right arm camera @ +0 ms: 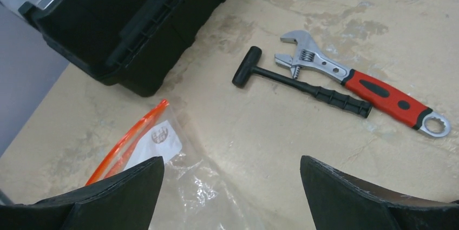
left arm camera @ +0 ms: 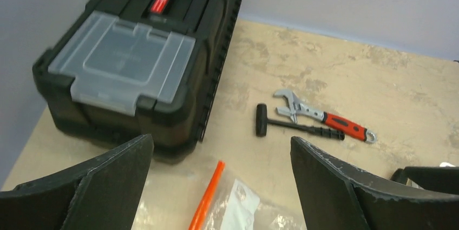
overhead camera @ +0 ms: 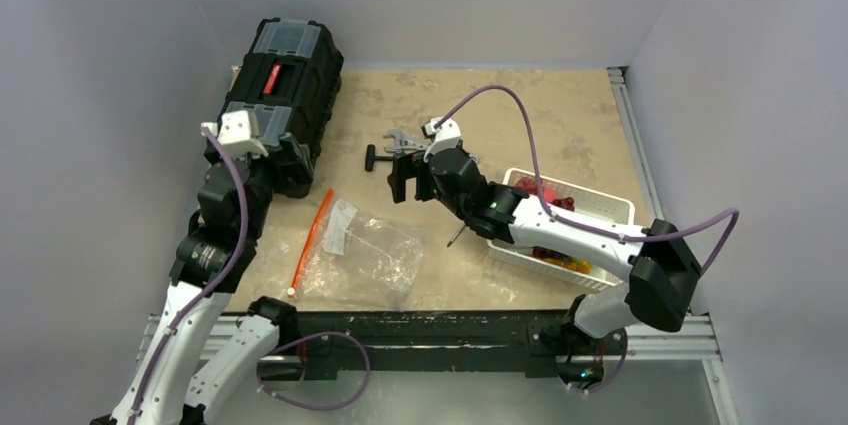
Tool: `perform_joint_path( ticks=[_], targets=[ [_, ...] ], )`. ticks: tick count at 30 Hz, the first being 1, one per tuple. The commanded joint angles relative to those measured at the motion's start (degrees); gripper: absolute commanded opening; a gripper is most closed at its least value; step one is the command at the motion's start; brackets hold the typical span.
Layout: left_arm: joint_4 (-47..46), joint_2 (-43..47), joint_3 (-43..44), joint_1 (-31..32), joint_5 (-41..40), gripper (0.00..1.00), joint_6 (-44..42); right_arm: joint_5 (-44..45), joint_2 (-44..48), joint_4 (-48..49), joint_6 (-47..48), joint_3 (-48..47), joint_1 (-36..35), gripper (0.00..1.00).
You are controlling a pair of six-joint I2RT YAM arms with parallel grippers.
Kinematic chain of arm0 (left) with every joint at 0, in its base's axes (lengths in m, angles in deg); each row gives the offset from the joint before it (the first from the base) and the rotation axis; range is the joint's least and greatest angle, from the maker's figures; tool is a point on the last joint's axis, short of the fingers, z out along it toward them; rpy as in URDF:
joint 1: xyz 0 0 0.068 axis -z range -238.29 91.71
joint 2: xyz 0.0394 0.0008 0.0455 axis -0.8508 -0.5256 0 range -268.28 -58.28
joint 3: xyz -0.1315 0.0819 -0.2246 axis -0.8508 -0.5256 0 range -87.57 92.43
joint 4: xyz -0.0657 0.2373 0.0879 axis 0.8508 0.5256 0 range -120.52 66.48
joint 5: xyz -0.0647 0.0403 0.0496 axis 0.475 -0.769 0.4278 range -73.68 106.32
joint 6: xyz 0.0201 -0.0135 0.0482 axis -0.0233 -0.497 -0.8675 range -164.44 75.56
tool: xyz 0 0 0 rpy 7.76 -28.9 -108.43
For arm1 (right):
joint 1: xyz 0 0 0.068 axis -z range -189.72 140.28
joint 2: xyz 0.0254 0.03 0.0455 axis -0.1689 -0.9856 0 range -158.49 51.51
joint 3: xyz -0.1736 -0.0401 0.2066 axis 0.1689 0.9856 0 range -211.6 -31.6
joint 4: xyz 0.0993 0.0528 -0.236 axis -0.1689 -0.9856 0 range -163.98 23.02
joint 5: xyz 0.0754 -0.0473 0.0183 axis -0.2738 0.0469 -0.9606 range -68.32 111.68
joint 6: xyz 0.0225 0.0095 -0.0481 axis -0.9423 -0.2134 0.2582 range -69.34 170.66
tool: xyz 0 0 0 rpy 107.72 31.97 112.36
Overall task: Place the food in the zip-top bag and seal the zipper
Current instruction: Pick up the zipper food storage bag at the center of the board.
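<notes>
The zip-top bag (overhead camera: 365, 255) lies flat and clear on the table, holding only a white label (right arm camera: 157, 138). Its orange-red zipper (overhead camera: 312, 237) runs along the left edge, with the white slider (overhead camera: 291, 292) at the near end. The food (overhead camera: 548, 190) shows as red and orange pieces in a white basket (overhead camera: 615, 207), mostly hidden by my right arm. My right gripper (overhead camera: 410, 185) hangs open above the bag's far right corner (right arm camera: 200, 192). My left gripper (overhead camera: 293, 173) is open beside the toolbox, above the zipper's far end (left arm camera: 205, 200). Neither holds anything.
A black toolbox (overhead camera: 285, 85) with clear lid compartments stands at the back left. A red-handled wrench (overhead camera: 405, 140) and a small black hammer (overhead camera: 375, 158) lie beyond the bag. Walls close in on the left, back and right.
</notes>
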Motion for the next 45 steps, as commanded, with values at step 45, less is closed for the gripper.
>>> perform_joint_path(
  ticks=[45],
  targets=[
    [-16.96, -0.29, -39.20, -2.22, 27.65, 0.62, 33.69, -14.31, 12.51, 13.20, 0.85, 13.78, -0.18, 0.99]
  ],
)
